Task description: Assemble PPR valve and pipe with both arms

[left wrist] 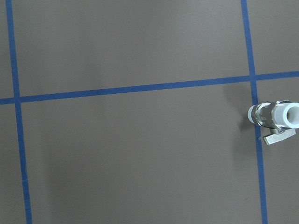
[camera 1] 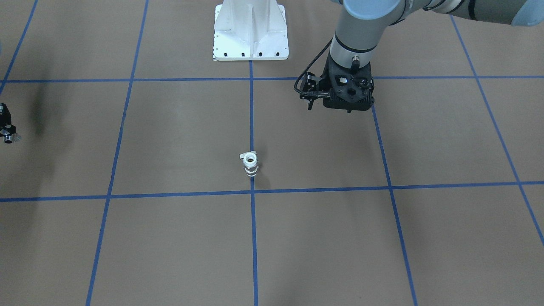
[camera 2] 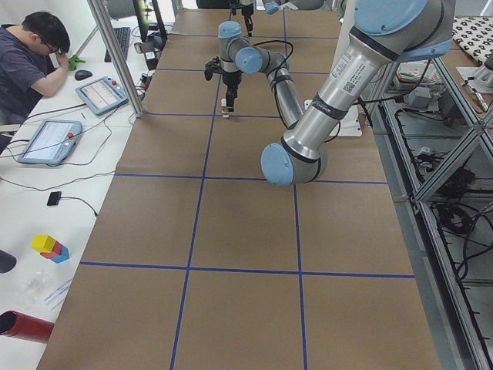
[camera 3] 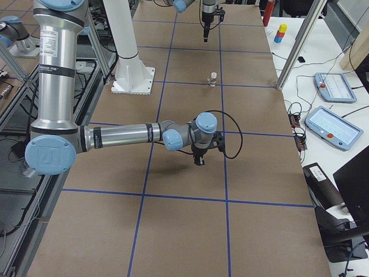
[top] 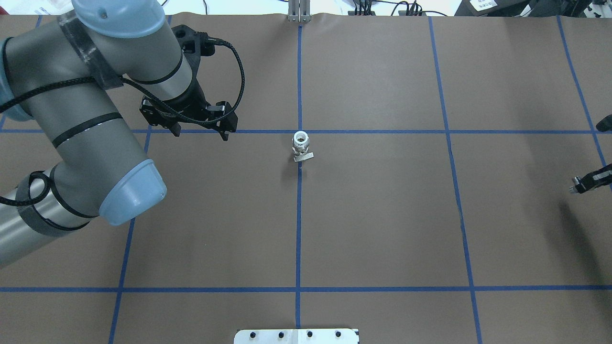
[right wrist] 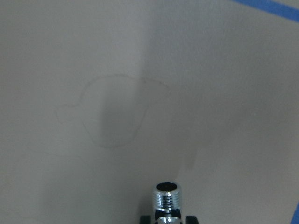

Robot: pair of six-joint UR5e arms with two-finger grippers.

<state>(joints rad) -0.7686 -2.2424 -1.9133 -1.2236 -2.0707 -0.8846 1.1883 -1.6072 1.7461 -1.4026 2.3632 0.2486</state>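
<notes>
nearest the lens, right wrist view: the short shiny chrome threaded pipe (right wrist: 166, 196), dark bore showing, pinched at its base by the right gripper (right wrist: 166, 219). only the finger ends show, at the frame's bottom edge. the small white plastic ppr valve with a silvery middle band (top: 300, 145) stands on end, unheld, on the centre blue tape line of the brown gridded table (top: 382, 215). its flat lever tab (top: 304, 156) points toward the robot.

risks, as i judge them: the valve is free-standing, so a glancing touch from a finger could topple it or send it rolling. the pipe is held by a short length only, so any tilt at mating could bind it or twist it in the pincer.

pose: the left arm reaches in with its wrist pointing straight down. the left gripper (top: 200, 125) hovers above the table near the valve, not touching it; its pincer is spread wide. the right arm lies low and outstretched, well apart from the valve.
</notes>
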